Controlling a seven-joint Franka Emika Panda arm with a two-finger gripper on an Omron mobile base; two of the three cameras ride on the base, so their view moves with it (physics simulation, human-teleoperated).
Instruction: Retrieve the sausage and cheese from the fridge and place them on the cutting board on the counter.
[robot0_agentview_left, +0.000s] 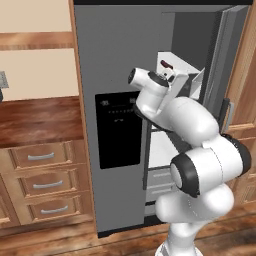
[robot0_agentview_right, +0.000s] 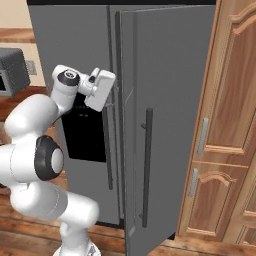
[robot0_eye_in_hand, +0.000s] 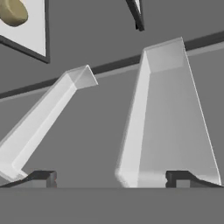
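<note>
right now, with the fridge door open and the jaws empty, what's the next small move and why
Probably ease the hand toward the cheese, which the hand view shows as a yellow puck on a white shelf at its upper left corner, off-centre. The gripper has its jaws open and holds nothing, and it sits at the open fridge compartment, so centring the cheese between the jaws seems the sensible first step.

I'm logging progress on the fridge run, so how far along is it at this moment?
Done: the right door of the tall grey side-by-side fridge stands open, baring white shelves. In hand: the open, empty two-finger gripper reaches inside; the dull yellow-tan cheese puck lies on a white shelf ahead, untouched. Left: grasping the cheese, getting the sausage, and carrying both to the cutting board on the dark reddish-brown wood counter.
</note>
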